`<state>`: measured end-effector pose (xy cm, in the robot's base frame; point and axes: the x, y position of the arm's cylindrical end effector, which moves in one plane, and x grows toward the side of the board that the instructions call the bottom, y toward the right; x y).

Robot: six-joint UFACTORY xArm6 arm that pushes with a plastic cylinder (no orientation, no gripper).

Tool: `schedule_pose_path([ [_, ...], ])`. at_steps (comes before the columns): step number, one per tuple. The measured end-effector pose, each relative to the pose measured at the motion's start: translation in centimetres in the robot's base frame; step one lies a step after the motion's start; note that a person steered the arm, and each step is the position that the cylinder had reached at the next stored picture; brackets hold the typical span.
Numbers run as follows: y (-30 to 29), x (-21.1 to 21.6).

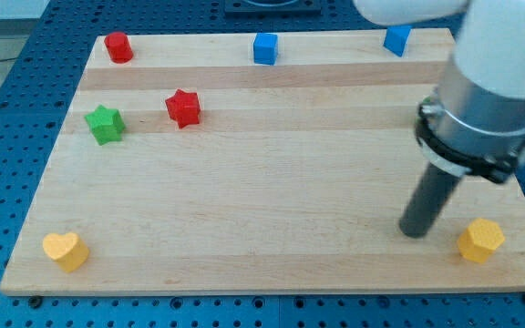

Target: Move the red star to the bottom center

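Observation:
The red star lies on the wooden board at the view's upper left, just right of a green star. My tip rests on the board at the view's lower right, far from the red star. It stands just left of a yellow hexagonal block, with a small gap between them.
A red cylinder-like block sits at the top left corner. A blue cube is at the top centre and another blue block at the top right. A yellow heart lies at the bottom left corner. The arm's grey body overhangs the board's right side.

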<state>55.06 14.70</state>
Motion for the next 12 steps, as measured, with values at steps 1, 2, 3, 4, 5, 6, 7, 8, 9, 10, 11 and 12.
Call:
schedule_pose_path([
  [1,-4.2,-4.2],
  [2,-8.7,-9.0],
  [3,-13.8,-14.3],
  [4,-19.3,-19.0],
  [5,-25.0,-23.1],
  [6,-29.4,-24.2],
  [7,-31.1,-21.2],
  [8,-29.6,-18.9],
  [9,-25.7,-18.4],
  [10,-23.0,-17.6],
  [11,-20.2,-16.7],
  [12,-17.9,-16.7],
])
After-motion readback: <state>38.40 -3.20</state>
